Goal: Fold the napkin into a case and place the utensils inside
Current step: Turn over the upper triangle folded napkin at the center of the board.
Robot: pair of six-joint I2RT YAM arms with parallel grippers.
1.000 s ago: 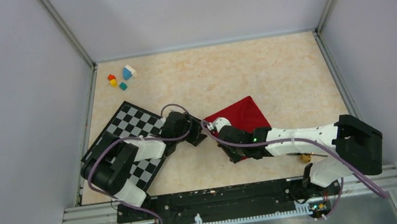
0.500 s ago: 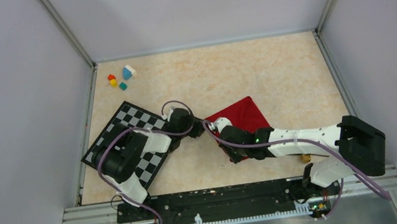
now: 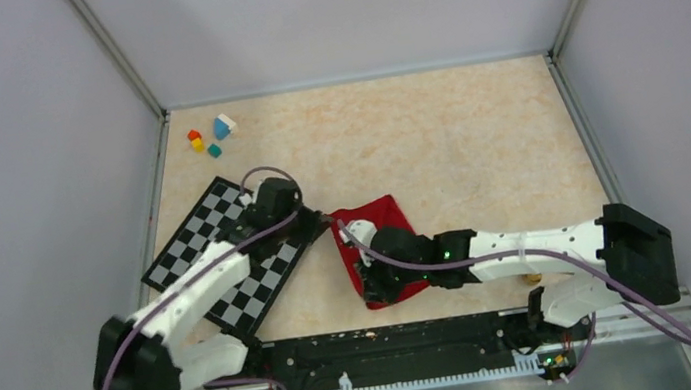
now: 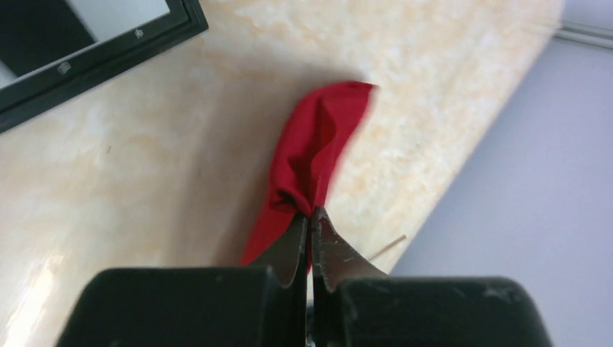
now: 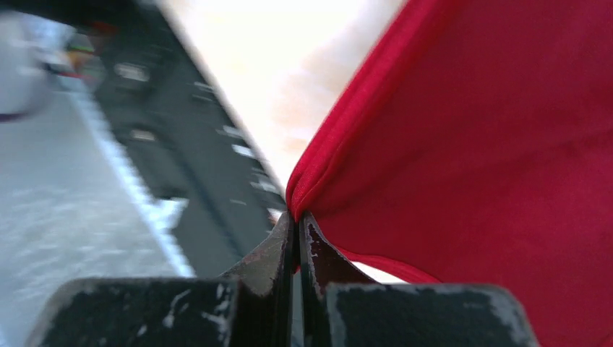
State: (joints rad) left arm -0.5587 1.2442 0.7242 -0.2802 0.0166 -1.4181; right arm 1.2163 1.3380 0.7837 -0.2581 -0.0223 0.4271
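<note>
The left gripper (image 4: 312,214) pinches the napkin (image 3: 386,212) at its far-left corner, jaws tight together. The right gripper (image 5: 296,215) clamps its near edge likewise.

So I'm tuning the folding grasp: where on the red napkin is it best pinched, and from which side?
At a corner or hemmed edge, coming in low from outside the cloth. The napkin is thin and limp, so only an edge gives the fingers something to close on. The left gripper and right gripper each pinch it that way.
</note>
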